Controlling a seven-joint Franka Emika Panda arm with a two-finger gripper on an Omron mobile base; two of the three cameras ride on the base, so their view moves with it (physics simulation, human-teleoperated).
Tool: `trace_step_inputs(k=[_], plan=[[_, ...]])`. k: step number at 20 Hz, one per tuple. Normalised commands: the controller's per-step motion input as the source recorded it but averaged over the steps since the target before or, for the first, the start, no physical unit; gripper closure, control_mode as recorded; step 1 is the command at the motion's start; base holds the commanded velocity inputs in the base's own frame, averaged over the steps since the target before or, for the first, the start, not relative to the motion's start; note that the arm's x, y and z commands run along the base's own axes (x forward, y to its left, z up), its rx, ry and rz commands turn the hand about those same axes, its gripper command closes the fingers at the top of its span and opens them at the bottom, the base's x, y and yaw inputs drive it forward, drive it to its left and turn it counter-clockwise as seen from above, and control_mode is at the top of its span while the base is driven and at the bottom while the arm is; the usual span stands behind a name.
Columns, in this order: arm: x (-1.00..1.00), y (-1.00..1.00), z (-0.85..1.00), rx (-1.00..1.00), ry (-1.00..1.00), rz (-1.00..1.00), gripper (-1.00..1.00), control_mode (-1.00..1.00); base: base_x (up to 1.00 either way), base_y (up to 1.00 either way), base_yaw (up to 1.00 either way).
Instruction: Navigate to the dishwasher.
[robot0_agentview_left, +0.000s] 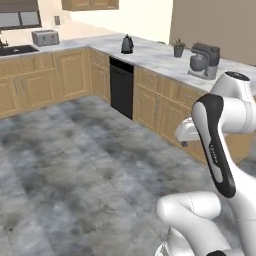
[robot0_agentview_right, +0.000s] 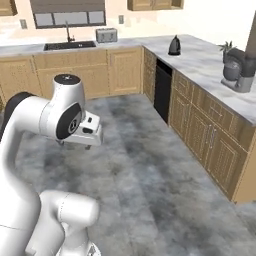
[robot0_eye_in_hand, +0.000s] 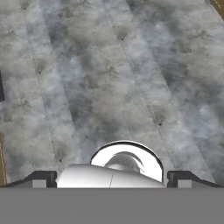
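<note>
The dishwasher (robot0_agentview_left: 121, 87) is a black flat panel set in the row of wooden cabinets on the right, just under the counter near the room's corner. From the right base view the dishwasher (robot0_agentview_right: 162, 91) shows edge-on, some way ahead across the floor. My gripper (robot0_agentview_left: 185, 142) hangs folded close to the arm and points down at the grey floor, far short of the dishwasher. The gripper (robot0_agentview_right: 76, 144) also shows beside the big white joint. In the hand view the fingertips (robot0_eye_in_hand: 42, 178) stand wide apart, open, with nothing held.
On the counter above stand a black kettle (robot0_agentview_left: 127, 44), a potted plant (robot0_agentview_left: 178, 48) and a grey stand mixer (robot0_agentview_left: 204, 61). A toaster (robot0_agentview_right: 106, 35) and a sink (robot0_agentview_right: 69, 45) sit on the back counter. Grey stone floor (robot0_agentview_left: 75, 165) stretches ahead.
</note>
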Motion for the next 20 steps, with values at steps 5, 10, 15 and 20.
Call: trace_step_inputs(k=[5,10,15,20], plan=[[0.00,0.00,0.00,0.00,0.00,0.00,-1.00,1.00,1.00,0.26,-0.24],[0.00,0.00,0.00,0.00,0.00,0.00,-1.00,1.00,1.00,0.31,-0.26],[0.00,0.00,0.00,0.00,0.00,0.00,-1.00,1.00,1.00,0.38,-0.27],[0.00,0.00,0.00,0.00,0.00,0.00,-1.00,1.00,1.00,0.45,-0.30]])
